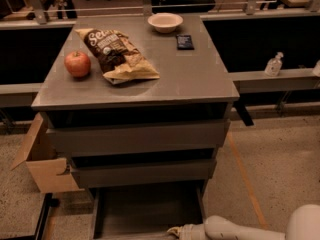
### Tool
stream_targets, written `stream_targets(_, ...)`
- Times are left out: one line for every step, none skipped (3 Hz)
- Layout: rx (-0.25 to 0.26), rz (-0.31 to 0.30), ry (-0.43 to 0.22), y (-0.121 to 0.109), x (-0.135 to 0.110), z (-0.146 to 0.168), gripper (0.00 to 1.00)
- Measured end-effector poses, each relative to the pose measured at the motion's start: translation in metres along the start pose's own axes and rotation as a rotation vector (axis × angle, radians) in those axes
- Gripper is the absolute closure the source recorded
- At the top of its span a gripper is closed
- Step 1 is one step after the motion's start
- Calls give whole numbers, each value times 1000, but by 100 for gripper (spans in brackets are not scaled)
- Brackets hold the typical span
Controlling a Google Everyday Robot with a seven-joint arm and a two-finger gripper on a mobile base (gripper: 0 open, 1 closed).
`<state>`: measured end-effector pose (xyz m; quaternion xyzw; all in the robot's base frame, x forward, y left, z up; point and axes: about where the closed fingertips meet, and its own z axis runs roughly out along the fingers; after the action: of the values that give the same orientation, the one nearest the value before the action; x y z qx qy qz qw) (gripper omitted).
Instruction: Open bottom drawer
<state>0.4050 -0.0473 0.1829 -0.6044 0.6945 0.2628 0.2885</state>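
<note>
Left: cardboard box (45, 166) just beside the cabinet, near the drawer's left rail. Centre: bottom drawer (145, 209) pulled out at floor level, tray exposed. The gripper (176, 231) is at its front edge, right of centre; grip state unreadable. Right: open floor (270, 174).

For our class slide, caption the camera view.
Gripper at front edge of the open bottom drawer; apple, chip bag, bowl above.

The robot's white arm (235, 229) comes in from the 4 o'clock corner, where a rounded joint housing (304, 222) bulges up. It stretches almost level toward 9 o'clock. The gripper (176, 231) sits low at about 6 o'clock, pointing left, partly cut by the bottom edge.
</note>
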Motion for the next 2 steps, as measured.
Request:
stream_targets(0, 0, 0, 0, -3, -3, 100)
stream_targets(2, 10, -20, 21, 1, -2, 100)
